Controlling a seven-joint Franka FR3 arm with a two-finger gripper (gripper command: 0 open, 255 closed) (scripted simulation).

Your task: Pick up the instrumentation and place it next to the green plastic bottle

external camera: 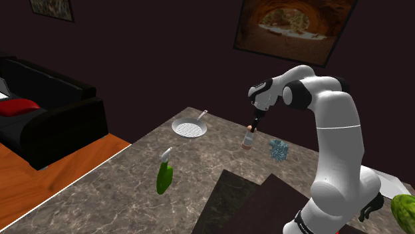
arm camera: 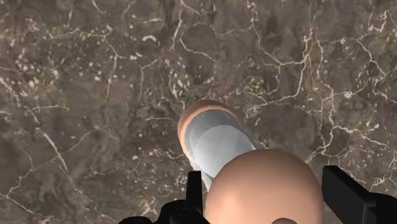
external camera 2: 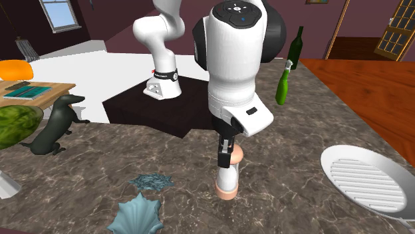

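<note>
Hovering the all-black two-finger gripper (arm camera: 264,175), jaws apart and clasping nothing, around the peach top of the upright white peach-capped cylinder (external camera 2: 227,177) on the brown marbled countertop (external camera: 120,199), def needed a centred squeeze before heading for the green plastic bottle (external camera: 164,177).

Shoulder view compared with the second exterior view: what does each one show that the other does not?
Shoulder view: a black sofa with a red cushion. Second exterior view: a dark animal figure and a dark bottle. Both: the white arm, the upright instrument, the marbled table, the green bottle, the white pan.
</note>
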